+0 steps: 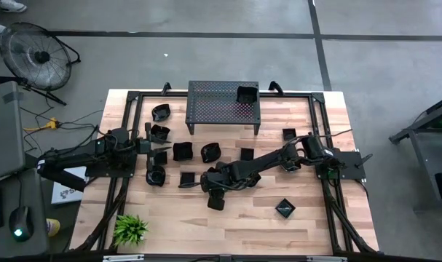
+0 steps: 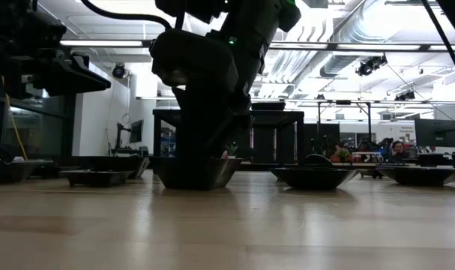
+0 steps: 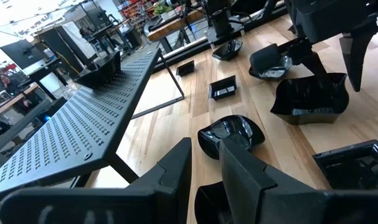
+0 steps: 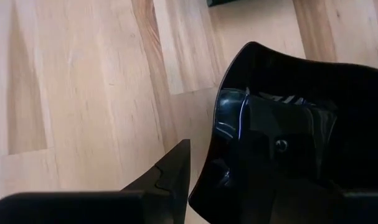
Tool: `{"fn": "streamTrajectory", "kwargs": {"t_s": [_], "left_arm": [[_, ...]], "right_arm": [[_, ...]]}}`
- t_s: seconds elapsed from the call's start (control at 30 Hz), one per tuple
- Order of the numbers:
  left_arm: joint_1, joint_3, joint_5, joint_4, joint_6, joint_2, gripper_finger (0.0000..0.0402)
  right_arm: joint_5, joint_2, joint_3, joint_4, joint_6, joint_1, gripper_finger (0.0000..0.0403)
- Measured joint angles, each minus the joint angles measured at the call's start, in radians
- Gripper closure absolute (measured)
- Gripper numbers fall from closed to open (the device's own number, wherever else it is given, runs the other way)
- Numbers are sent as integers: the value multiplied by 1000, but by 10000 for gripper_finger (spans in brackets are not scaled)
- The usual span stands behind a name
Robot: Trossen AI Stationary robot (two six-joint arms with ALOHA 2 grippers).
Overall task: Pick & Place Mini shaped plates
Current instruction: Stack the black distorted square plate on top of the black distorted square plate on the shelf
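Several glossy black mini shaped plates lie across the table's middle, such as a square one [image 1: 183,151] and a rounder one [image 1: 210,152]. My right gripper [image 1: 215,195] reaches to the table's centre and is closing on the rim of one plate [image 4: 288,81], with one finger inside it. That plate [image 2: 197,172] sits at the tabletop. My left gripper [image 1: 159,148] hovers at the left among plates. Its fingers [image 3: 176,168] stand close together, with nothing in the narrow gap. One plate [image 1: 247,93] rests on the perforated stand [image 1: 222,102].
The black perforated stand occupies the back centre. A small green plant [image 1: 130,228] stands at the front left corner, and a lone plate [image 1: 285,209] lies at the front right. Bare wood shows along the front edge. A fan [image 1: 35,54] stands on the floor beyond the table.
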Motion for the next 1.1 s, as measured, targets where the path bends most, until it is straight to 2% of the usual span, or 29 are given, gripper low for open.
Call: {"fn": "streamTrajectory", "kwargs": {"t_s": [0.43,0.8,1.1], "left_arm": [[0,0,0,0,0,0,321],[0,0,0,0,0,0,321],[0,0,0,0,0,0,321]], "right_arm": [[-9,-3,0,-1,-16,-1,375],[-19,-28,0,-37,-35,-1,380],[-13,-76,0,-107,-68,-1,401]]}}
